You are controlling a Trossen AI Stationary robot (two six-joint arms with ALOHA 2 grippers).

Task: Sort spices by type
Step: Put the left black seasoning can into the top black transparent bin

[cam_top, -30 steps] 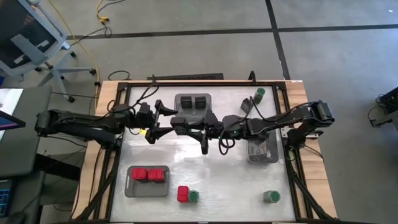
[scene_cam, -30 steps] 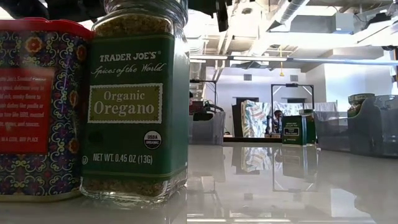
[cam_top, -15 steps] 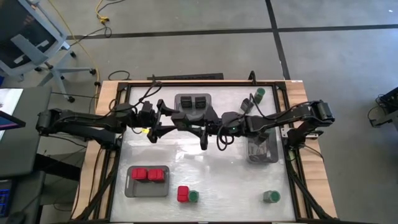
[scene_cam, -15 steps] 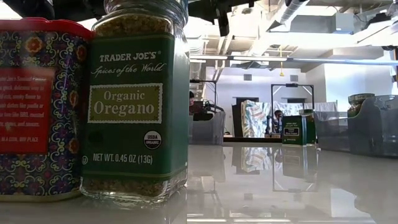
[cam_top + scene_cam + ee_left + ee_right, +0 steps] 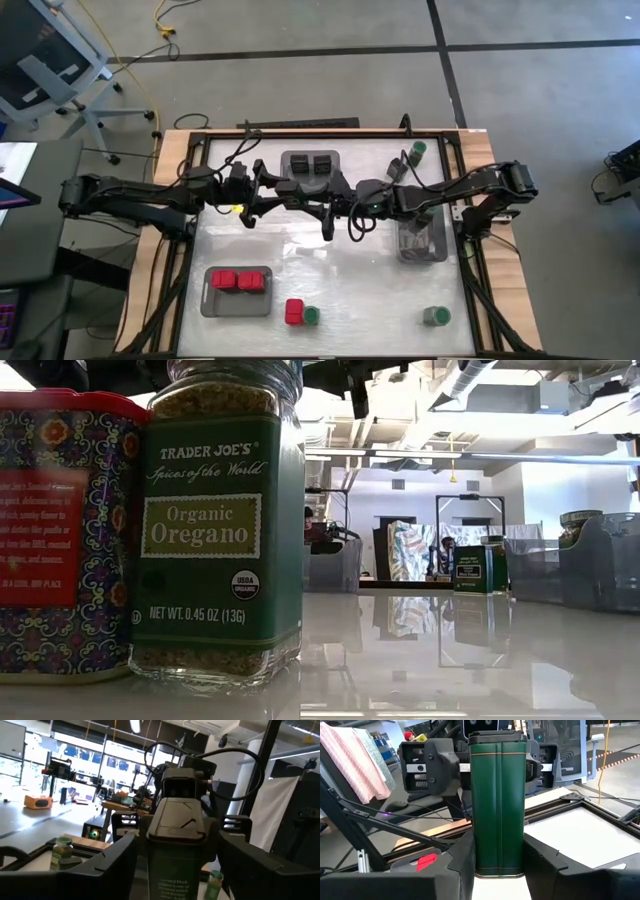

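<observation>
A dark green, near-black spice tin is held in the air over the table's middle, between the two grippers. My right gripper is shut on it. My left gripper faces it from the table's left and is open, one finger on each side of the tin's other end. I cannot tell whether those fingers touch it. Two more black tins lie in the far grey tray. My right gripper pinches the tin's end nearest to it between its two fingers. It comes level from the table's right. The tin is lifted clear and sticks out straight beyond the fingertips toward my left gripper.
A near-left grey tray holds two red boxes. A red box and a green-lidded oregano jar stand at the near edge, large in the low view. More jars stand near right and far right. A grey tray sits at the right.
My left gripper has moved a little toward the table's right, up to the tin, and its fingers now flank the tin's free end. My right gripper has shifted slightly toward the table's far side with the tin.
</observation>
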